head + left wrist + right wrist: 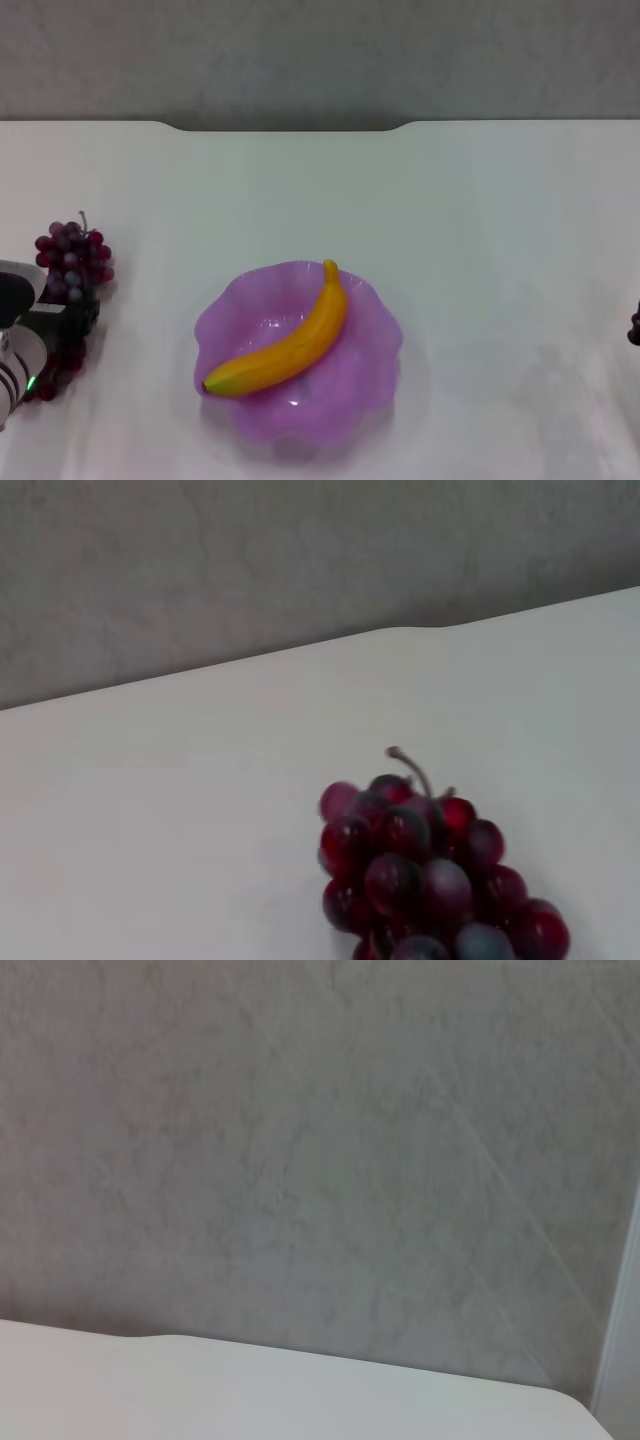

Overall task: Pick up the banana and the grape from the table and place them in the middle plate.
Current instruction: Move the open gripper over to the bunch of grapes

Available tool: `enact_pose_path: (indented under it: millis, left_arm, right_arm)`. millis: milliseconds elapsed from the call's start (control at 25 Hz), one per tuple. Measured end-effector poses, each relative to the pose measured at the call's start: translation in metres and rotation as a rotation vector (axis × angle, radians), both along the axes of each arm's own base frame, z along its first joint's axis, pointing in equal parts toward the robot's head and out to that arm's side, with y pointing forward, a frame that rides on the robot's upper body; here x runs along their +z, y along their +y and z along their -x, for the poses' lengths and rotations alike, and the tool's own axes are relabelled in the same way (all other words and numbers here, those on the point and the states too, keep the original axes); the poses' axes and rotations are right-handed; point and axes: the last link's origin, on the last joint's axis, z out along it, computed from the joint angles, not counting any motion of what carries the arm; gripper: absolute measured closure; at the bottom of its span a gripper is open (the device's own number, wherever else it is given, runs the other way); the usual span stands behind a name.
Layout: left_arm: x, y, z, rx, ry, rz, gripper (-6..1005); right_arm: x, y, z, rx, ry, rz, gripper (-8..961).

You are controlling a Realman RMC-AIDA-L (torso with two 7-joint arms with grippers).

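The yellow banana lies slantwise inside the purple scalloped middle plate at the centre of the white table. The dark red-purple grape bunch lies on the table at the far left, stem pointing away from me. My left gripper is at the lower half of the bunch and hides part of it. The left wrist view shows the bunch's stem end close up on the table. Only a dark bit of my right gripper shows at the right edge, away from the plate.
The table's far edge has a shallow notch with a grey wall behind it. The right wrist view shows only the wall and a strip of the table edge.
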Motion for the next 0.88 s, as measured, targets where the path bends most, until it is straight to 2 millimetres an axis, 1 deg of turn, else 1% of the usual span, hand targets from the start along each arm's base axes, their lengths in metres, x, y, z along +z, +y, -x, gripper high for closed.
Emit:
enact_pose_path:
  millis: [400, 880]
  left_arm:
    - [-0.0016, -0.0059, 0.0034, 0.009, -0.006, -0.005, 426]
    - [-0.0024, -0.0066, 0.0031, 0.002, 0.002, 0.002, 536]
  right_arm:
    - [0.0008, -0.0003, -0.0012, -0.003, -0.001, -0.001, 931]
    - [0.0011, -0.0004, -0.0017, -0.004, 0.0, -0.001, 931]
